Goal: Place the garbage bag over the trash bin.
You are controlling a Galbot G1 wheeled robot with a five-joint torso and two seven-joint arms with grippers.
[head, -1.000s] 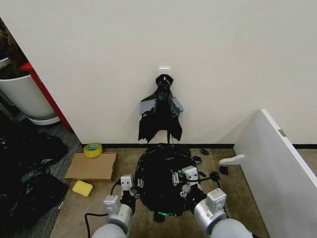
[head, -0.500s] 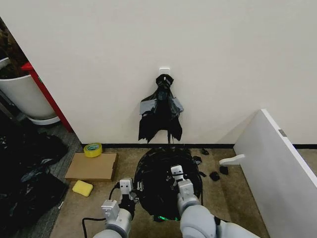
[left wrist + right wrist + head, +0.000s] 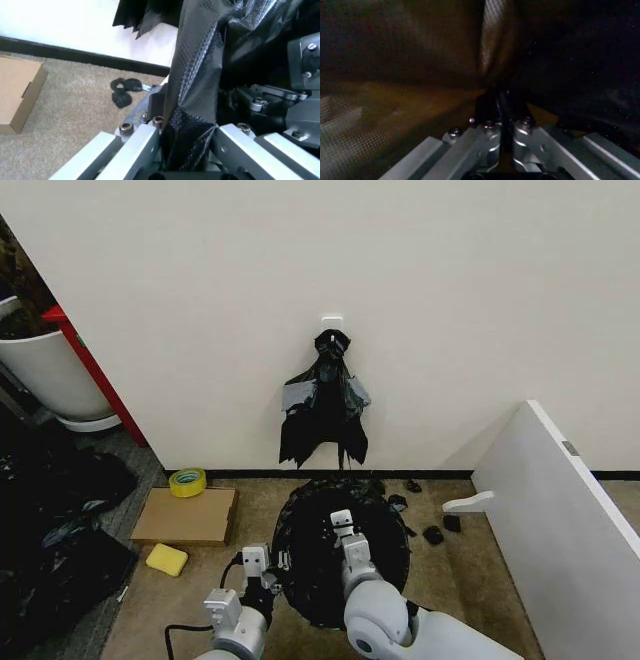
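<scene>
The glossy black garbage bag point(image 3: 320, 525) lies draped over a round shape on the carpet below the wall; the trash bin is hidden under it. At the bag's left edge my left gripper point(image 3: 256, 565) has a bunched strip of the bag point(image 3: 192, 93) running between its fingers point(image 3: 142, 137), clamped there. My right gripper point(image 3: 344, 537) reaches down into the middle of the bag's hollow. Its fingers point(image 3: 492, 129) are pressed together, and dark film point(image 3: 405, 48) surrounds them.
A bunch of black bags point(image 3: 325, 405) hangs from a wall hook above. A cardboard box point(image 3: 185, 515), tape roll point(image 3: 187, 482) and yellow sponge point(image 3: 166, 559) lie left. Black scraps point(image 3: 432, 533) and a white board point(image 3: 560, 520) are right. A white tub point(image 3: 45, 375) stands far left.
My right gripper has swung from the bag's right side to its middle and gone deeper in. The green glint at the near edge is gone. The left gripper has barely moved.
</scene>
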